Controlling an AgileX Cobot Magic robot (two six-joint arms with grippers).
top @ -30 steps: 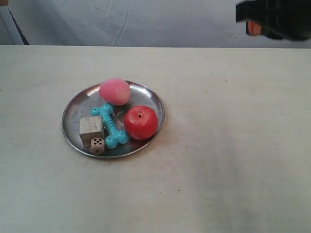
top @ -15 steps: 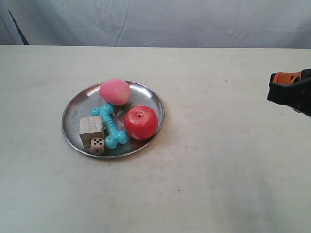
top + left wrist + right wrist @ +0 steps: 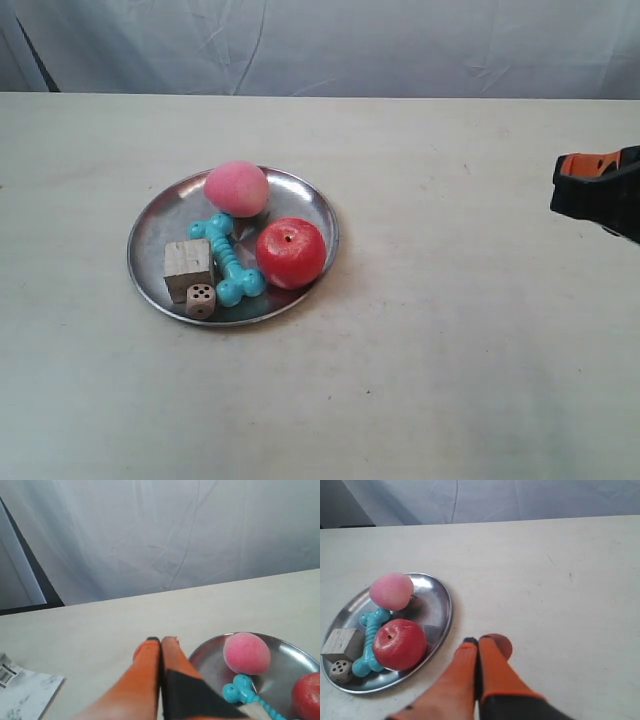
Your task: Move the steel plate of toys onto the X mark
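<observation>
The steel plate [image 3: 150, 222] rests on the pale tabletop, left of centre in the exterior view. It holds a pink peach [image 3: 236, 188], a red apple [image 3: 290, 252], a turquoise bone [image 3: 227, 260], a wooden cube [image 3: 188, 265] and a small die [image 3: 201, 298]. My right gripper [image 3: 478, 641] is shut and empty, above bare table well to the right of the plate. My left gripper [image 3: 161, 641] is also shut and empty, high up and away to the plate's left. No X mark shows in any view.
A black and orange part of the arm at the exterior view's right [image 3: 600, 190] shows at the frame's edge. A grey cloth backdrop [image 3: 330, 45] hangs behind the table's far edge. A white paper with a barcode [image 3: 25, 690] lies near the left gripper.
The arm at the exterior view's right dropped from the upper corner to mid-height at the edge, then held still. The plate and toys have not moved.
</observation>
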